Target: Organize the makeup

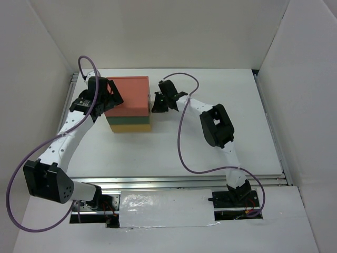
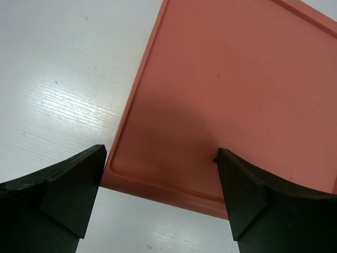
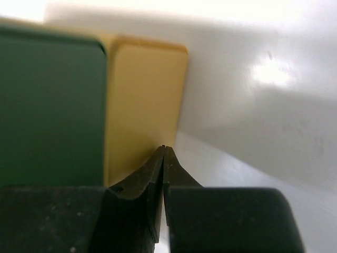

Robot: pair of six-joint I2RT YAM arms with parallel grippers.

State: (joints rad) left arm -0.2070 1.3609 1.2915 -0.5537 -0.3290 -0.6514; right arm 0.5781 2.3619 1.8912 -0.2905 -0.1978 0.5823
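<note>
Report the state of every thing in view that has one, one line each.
Drawer box: upright, orange stacked over green over yellow, no drawer visibly pulled out.
Left gripper: open wide, over a corner of the orange top, holding nothing.
Right gripper: shut, empty, tips at the yellow tier; contact cannot be told.

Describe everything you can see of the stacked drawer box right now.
The drawer box is a squarish stack of three matte, plastic-looking layers: orange top with a rimmed edge, green middle, yellow bottom. It stands upright on the white table, toward the far left. The open left gripper is over a corner of the top. The shut right gripper sits at the yellow layer's edge. Contact cannot be told.
</note>
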